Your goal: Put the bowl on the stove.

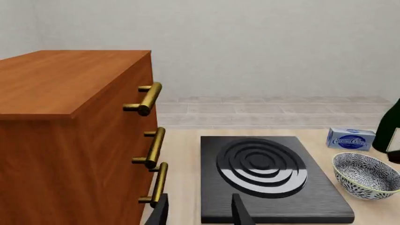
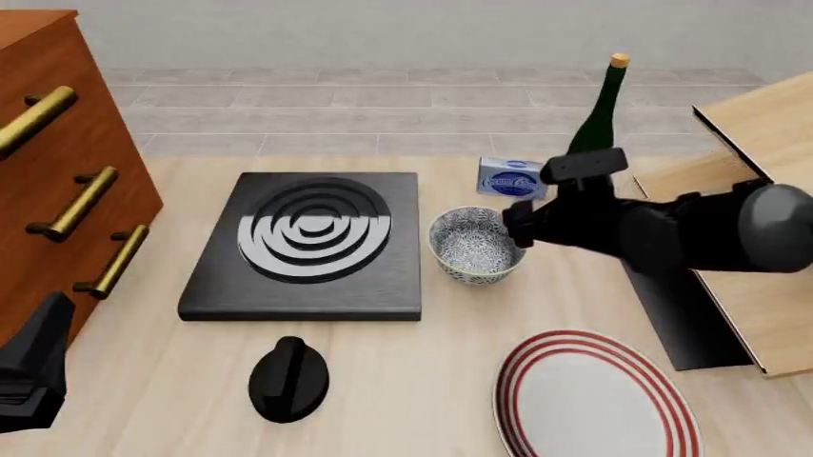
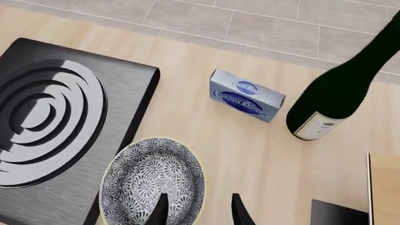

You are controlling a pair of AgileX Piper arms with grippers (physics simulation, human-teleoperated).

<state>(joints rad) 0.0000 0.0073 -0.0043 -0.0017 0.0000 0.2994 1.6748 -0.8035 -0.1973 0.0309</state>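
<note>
The speckled blue-grey bowl [image 2: 474, 246] stands upright on the table just right of the stove [image 2: 311, 243], a black slab with a silver ring burner. My right gripper [image 2: 519, 228] is open at the bowl's right rim. In the right wrist view its jaws [image 3: 198, 213] straddle the rim of the bowl [image 3: 153, 183], one finger over the inside and one outside, beside the stove [image 3: 56, 126]. My left gripper [image 2: 49, 328] is open and empty at the near left. Its wrist view [image 1: 200, 213] shows the stove [image 1: 269, 178] and the bowl [image 1: 367, 176].
A wooden drawer cabinet [image 2: 64, 162] with brass handles stands at the left. A black knob [image 2: 289, 378] and a red-ringed plate [image 2: 595, 395] lie near the front. A cream cheese box [image 2: 511, 178] and a green bottle [image 2: 597, 114] stand behind the bowl. A wooden rack with slanted panels stands at the right.
</note>
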